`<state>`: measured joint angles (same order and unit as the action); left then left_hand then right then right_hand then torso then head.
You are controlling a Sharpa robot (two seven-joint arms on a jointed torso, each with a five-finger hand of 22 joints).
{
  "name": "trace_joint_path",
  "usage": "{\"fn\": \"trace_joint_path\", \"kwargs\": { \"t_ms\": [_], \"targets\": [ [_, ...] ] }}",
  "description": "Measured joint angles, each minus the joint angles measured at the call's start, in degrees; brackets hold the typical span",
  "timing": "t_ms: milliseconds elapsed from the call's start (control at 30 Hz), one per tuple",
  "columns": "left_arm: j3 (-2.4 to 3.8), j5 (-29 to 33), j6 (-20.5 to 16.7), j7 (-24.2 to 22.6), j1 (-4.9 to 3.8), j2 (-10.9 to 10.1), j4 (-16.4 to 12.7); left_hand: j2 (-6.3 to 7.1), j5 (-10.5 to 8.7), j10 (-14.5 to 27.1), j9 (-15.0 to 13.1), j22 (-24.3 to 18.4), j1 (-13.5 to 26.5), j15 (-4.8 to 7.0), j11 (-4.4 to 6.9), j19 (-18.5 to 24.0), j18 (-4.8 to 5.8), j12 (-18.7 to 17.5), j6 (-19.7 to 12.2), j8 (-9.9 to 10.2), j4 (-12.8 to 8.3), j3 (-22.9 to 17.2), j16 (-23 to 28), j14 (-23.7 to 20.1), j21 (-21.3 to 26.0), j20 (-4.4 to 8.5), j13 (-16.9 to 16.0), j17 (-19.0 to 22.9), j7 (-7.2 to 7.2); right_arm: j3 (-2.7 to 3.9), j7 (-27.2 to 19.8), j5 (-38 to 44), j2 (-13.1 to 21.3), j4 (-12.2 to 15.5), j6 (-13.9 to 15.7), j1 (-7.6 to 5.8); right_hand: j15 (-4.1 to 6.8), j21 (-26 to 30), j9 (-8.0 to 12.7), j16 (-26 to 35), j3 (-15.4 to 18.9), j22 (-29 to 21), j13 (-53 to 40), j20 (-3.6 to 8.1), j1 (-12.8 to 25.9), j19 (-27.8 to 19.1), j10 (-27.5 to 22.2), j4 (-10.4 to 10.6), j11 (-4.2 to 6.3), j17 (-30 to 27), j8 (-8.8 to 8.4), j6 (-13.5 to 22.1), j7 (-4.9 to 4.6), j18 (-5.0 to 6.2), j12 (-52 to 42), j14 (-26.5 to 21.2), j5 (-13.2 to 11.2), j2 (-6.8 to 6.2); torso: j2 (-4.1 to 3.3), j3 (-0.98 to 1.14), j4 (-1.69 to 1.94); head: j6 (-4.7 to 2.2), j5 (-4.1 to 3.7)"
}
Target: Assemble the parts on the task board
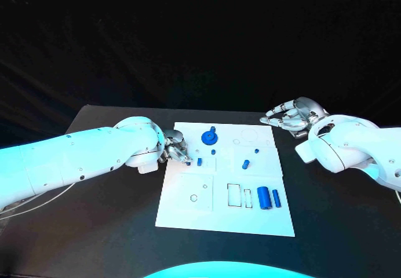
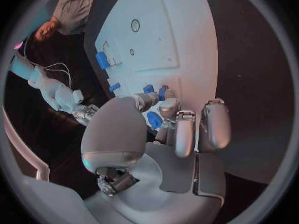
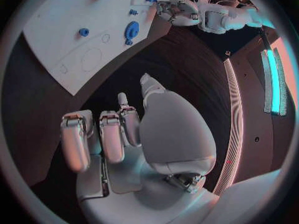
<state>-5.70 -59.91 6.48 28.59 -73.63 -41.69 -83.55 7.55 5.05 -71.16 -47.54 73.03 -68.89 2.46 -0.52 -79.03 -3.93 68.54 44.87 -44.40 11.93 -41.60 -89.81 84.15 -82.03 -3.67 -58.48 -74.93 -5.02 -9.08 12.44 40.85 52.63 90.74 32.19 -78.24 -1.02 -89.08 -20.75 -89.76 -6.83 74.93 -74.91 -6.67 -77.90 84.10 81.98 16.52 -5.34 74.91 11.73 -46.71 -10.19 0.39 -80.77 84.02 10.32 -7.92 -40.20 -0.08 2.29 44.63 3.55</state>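
The white task board [image 1: 188, 208] lies mid-table. On it are a blue gear [image 1: 209, 137], small blue pegs [image 1: 213, 152] [image 1: 245, 164], a blue cylinder [image 1: 264, 198] and a blue bar [image 1: 276, 198]. My left hand [image 1: 175, 147] is over the board's left edge, fingers bent down. In the left wrist view it [image 2: 162, 129] pinches a small blue part [image 2: 154, 120] between thumb and finger, close to two more blue pieces [image 2: 148, 88] [image 2: 163, 92]. My right hand [image 1: 292, 116] hovers off the board's far right corner, fingers loosely bent and apart, holding nothing [image 3: 124, 134].
The board carries outlined slots [image 1: 236, 197] and a small ring mark [image 1: 194, 198] on its near half. Black table [image 1: 92, 231] surrounds the board. In the right wrist view the gear [image 3: 131, 30] and the left hand [image 3: 181, 10] sit across the board.
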Motion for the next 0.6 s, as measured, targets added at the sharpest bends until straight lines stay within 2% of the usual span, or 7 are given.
{"fn": "trace_joint_path", "kwargs": {
  "t_ms": [600],
  "targets": [
    [-0.01, 0.0, 0.6, 0.0, 0.01, -0.1, 0.4, 0.01, -0.08, -0.2, 0.0, 0.2, 0.0, 0.0, 0.22, -0.2, 0.0, 0.2, 0.0, 0.1, 0.0, 0.0, 0.0, 0.0, 0.0, 0.19, -0.1, 0.0, -0.01, 0.0, 0.0, 0.0, 0.0, 0.0, 0.0, 0.06, 0.0, 0.0, 0.0, 0.0, 0.0, 0.0, 0.0, 0.0, 0.0, 0.0, 0.0, 0.0, 0.0, 0.0, 0.0, 0.0, 0.0, 0.0, 0.0, 0.0, 0.0, 0.0, -0.02, 0.0, 0.01, 0.1, 0.04]
  ]
}}
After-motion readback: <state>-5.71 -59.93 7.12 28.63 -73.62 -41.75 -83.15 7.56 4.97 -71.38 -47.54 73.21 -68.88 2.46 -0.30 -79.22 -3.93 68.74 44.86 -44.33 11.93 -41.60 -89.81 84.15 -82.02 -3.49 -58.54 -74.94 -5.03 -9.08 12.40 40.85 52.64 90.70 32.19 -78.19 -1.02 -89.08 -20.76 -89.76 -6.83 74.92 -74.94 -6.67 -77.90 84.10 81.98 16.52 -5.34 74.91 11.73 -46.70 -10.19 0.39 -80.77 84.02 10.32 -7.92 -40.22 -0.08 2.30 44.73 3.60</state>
